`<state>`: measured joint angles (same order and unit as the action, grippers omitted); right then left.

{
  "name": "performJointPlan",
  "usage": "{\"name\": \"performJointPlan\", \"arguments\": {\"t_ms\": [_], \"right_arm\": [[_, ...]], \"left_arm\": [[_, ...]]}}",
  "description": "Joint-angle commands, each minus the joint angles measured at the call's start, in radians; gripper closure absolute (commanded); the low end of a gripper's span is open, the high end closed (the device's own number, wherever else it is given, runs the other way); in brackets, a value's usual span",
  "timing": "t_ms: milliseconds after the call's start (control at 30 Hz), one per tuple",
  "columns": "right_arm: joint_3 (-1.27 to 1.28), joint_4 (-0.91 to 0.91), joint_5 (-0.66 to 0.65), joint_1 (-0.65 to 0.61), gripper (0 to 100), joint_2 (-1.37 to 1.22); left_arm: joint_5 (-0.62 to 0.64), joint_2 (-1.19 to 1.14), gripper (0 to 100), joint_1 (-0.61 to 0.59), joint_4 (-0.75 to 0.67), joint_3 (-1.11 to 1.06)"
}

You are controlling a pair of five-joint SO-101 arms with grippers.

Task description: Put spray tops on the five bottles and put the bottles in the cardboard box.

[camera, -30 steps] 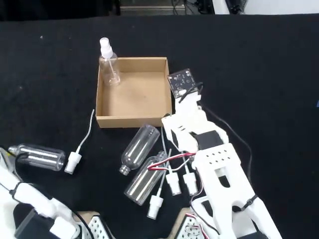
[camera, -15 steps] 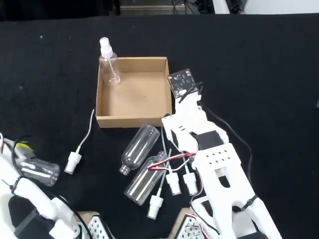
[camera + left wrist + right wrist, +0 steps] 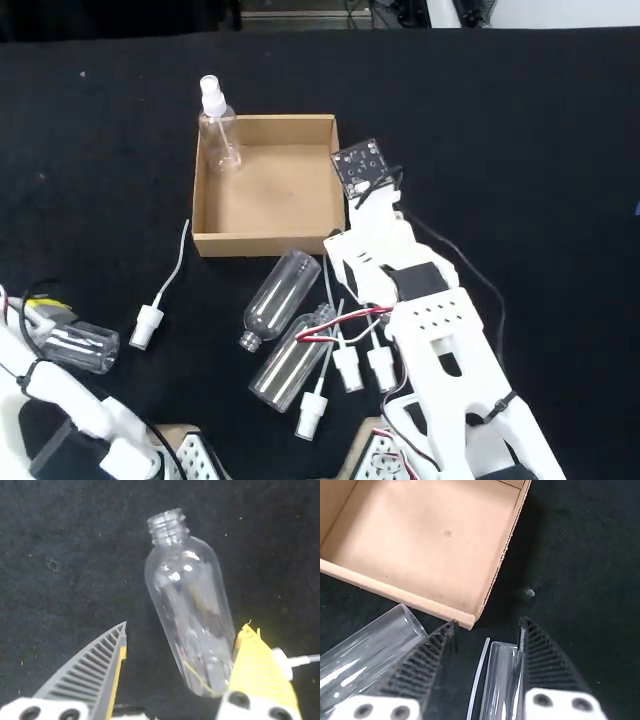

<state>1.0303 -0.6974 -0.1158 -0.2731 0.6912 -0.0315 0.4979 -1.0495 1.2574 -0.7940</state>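
the left gripper (image 3: 185,626) is open around a capless bottle (image 3: 190,605) lying at 8 o'clock on the table (image 3: 520,120). the right gripper (image 3: 489,622) gapes over a second bottle (image 3: 500,685) by the box's (image 3: 420,545) 5 o'clock corner.

Black-clothed table (image 3: 530,120), seen from above.
Spread with matte black fabric from 2 o'clock round to 10 o'clock, flecked here and there with pale lint (image 3: 83,74). Cut off by a straight far edge toward 12 o'clock, with a dark strip of room behind it. Just right of 12 o'clock, tangled dark cables (image 3: 395,12); next to them, toward 1 o'clock, a bright white surface (image 3: 560,12). At 3 o'clock, on the very margin, a small blue sliver (image 3: 637,208), too little to identify.
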Motion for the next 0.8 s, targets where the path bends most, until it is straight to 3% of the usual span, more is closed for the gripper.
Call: {"name": "performJointPlan", "arguments": {"t_ms": [0,167,300,433,567,767], "right_arm": [[-0.010,0.025,-0.009,-0.015,81.5,0.039],[-0.010,0.025,-0.009,-0.015,81.5,0.039],[-0.010,0.025,-0.009,-0.015,81.5,0.039],[-0.010,0.025,-0.009,-0.015,81.5,0.039],[-0.008,0.025,-0.009,-0.015,81.5,0.039],[-0.008,0.025,-0.009,-0.015,81.5,0.039]], "left_arm": [[-0.003,0.008,68,-0.031,-0.186,-0.084],[-0.003,0.011,68,-0.025,-0.388,-0.214],[-0.005,0.009,69,-0.030,-0.416,-0.217],[-0.057,0.012,84,-0.024,-0.410,-0.216],[-0.302,0.014,94,-0.042,-0.394,-0.191],[-0.778,0.006,86,-0.139,-0.236,-0.031]]}}
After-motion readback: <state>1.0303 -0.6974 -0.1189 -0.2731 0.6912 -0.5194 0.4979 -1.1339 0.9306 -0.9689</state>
